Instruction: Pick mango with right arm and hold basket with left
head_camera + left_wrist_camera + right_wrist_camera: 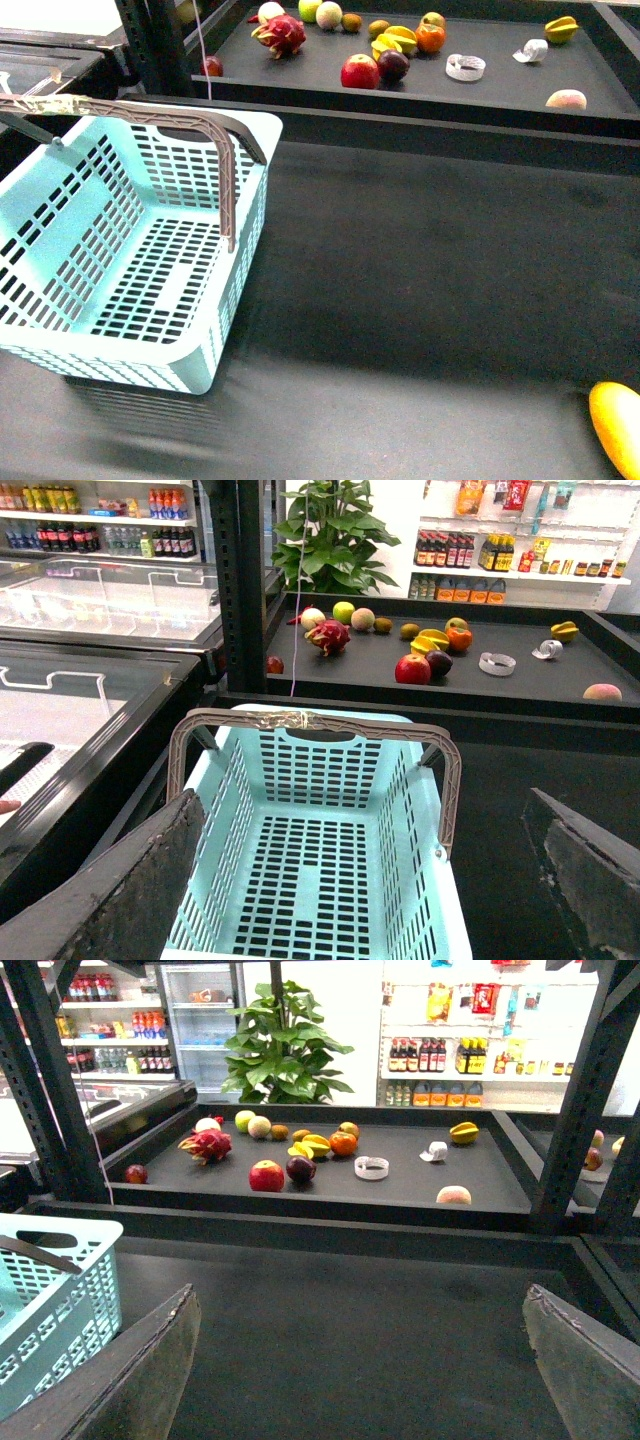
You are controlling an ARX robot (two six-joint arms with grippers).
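The left gripper (360,810) stands wide open, its flat dark fingers (130,900) spread at either side of the left wrist view and closed on nothing. Between and beyond them sits the light blue slotted plastic basket (320,770), upright, with no goods inside, and one grey-brown swinging handle (300,720) raised across its far rim with tape at the middle. The fingers do not touch the basket as far as this view shows.

The right gripper (360,1295) is likewise spread wide and grips nothing, with only the dark matte table (350,1340) between its fingers (140,1380). The basket (60,1300) shows at the edge of that view.

In the front view the basket (120,352) stands on the table's (420,280) left part. The smooth yellow-orange mango (618,425) lies on the table at the near right corner, well apart from the basket; the frame cuts it, so probably only part shows.

Behind, a raised black shelf (500,85) carries loose fruit, among them a round red apple (360,72) and a pink dragon fruit (280,35).
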